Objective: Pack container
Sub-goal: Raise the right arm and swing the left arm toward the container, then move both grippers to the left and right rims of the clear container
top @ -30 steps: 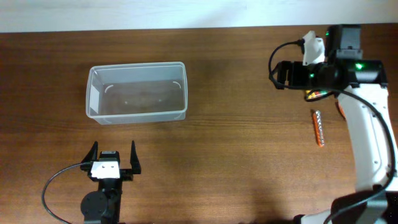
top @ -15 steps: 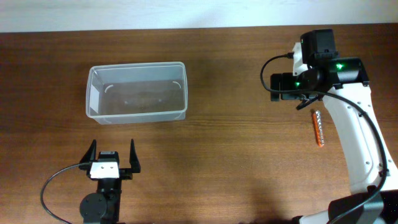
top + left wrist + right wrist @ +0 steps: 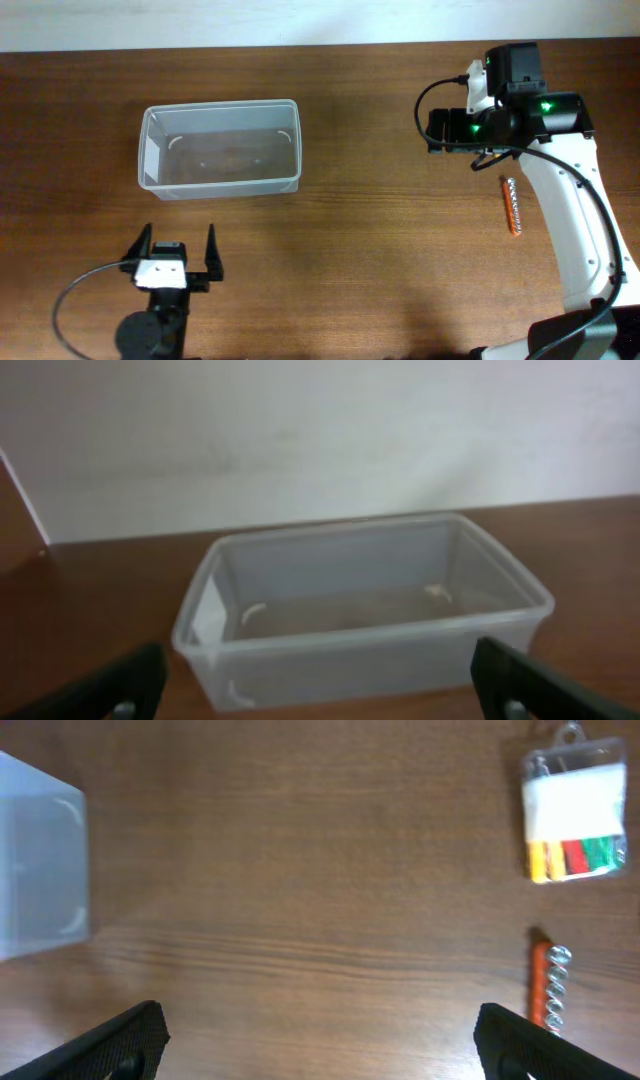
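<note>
Meanwhile the right arm has swung over the last second: in the overhead view its wrist now sits a little further left in the upper right of the frame, with the orange-handled spiral tool (image 3: 512,205) still showing below it. The right gripper (image 3: 320,1025) has its jaws wide apart with nothing between them, only bare wooden table (image 3: 360,250). In its wrist view the small clear packet (image 3: 575,815) of white, yellow, red and green pieces lies at upper right, and the spiral tool sits at lower right. Neither is centred under the jaws.

The left gripper (image 3: 176,245), at the lower left of the overhead frame, has drifted slightly left. Its jaws are also apart and empty, facing the container (image 3: 222,190) from just in front of it. The container stands where it was, in the upper left of the overhead frame, and looks empty.

So packing has not really begun. The right arm seems to be lining up on an item, and would probably need to shift toward the right of its own view before closing.
</note>
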`<state>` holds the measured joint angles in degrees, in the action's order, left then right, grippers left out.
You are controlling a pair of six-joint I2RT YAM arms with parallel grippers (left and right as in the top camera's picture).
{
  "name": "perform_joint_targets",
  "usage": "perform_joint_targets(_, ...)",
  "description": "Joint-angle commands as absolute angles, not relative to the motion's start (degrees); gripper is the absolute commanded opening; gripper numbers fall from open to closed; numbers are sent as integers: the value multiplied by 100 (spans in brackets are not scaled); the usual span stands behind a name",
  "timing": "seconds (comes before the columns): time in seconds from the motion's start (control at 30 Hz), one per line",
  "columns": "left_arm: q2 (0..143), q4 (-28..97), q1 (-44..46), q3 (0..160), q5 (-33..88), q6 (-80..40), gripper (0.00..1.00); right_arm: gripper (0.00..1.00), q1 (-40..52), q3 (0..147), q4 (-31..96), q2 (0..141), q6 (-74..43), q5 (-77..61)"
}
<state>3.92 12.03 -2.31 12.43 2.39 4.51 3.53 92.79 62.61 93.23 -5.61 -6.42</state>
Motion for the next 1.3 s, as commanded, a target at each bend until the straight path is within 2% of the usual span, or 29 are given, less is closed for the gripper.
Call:
perform_joint_targets(0.0, 930, 1557, -440, 2493, 172, 864, 99, 99, 379, 9419, 6235, 9297, -648, -1085)
perform_joint_targets(0.17, 2661, 2488, -801, 4543, 368, 1129, 99, 99, 379, 9408, 6167, 9297, -650, -1103)
perform_joint_targets(0.4, 6143, 4274, -1046, 7896, 2921, 1476, 99, 99, 379, 9408, 5826, 9297, -650, -1100)
perform_joint_targets(0.53, 8099, 5341, -1039, 9712, 3618, 1483, 99, 99, 379, 9408, 5778, 9299, -650, -1100)
perform_joint_targets(0.73, 9865, 5376, -1039, 10497, 3752, 1216, 99, 99, 379, 9408, 5763, 9301, -652, -1153)
perform_joint_targets(0.9, 10274, 5408, -915, 10873, 2714, 1387, 99, 99, 381, 9408, 5664, 9301, -648, -1839)
perform_joint_targets(1.03, 10276, 5765, -727, 11089, 600, 1380, 99, 99, 484, 9408, 5568, 9310, -652, -1953)
perform_joint_targets(1.1, 10276, 6003, -687, 11111, -45, 1367, 99, 99, 652, 9408, 5559, 9345, -655, -1942)
perform_joint_targets(1.27, 10320, 6565, -685, 11100, -82, 1293, 99, 99, 1275, 9408, 5671, 9596, -845, -1385)
